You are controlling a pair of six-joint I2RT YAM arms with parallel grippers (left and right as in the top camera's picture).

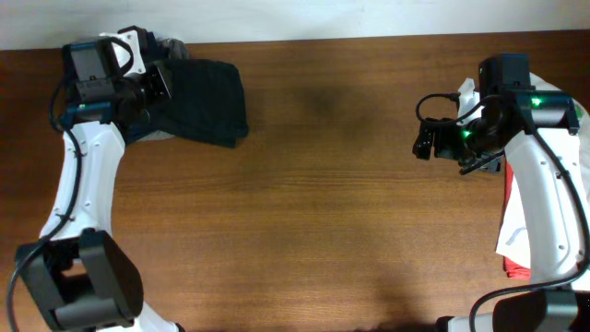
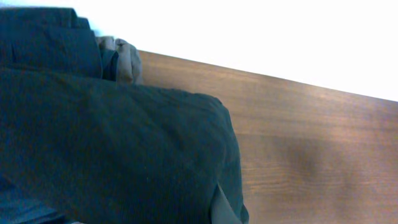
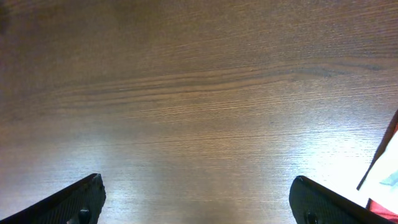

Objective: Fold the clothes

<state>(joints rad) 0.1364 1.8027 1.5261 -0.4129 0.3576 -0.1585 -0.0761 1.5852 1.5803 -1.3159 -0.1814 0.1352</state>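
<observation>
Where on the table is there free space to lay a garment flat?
The wide middle of the table is bare, between the dark garment and the right gripper, down to the near edge. Crowded: the far-left corner, and the right edge with the white and red clothes.

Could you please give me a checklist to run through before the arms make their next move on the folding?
1. Right gripper open and empty: ok, over bare wood.
2. Left gripper grip state: cannot tell; its fingers can't be made out in its wrist view.
3. Dark garment spread flat: not ok, bunched up at the left gripper in the far left corner.
4. Table centre free for folding: ok.
5. Red-and-white cloth free of the right arm: cannot tell; the arm overlaps it.
</observation>
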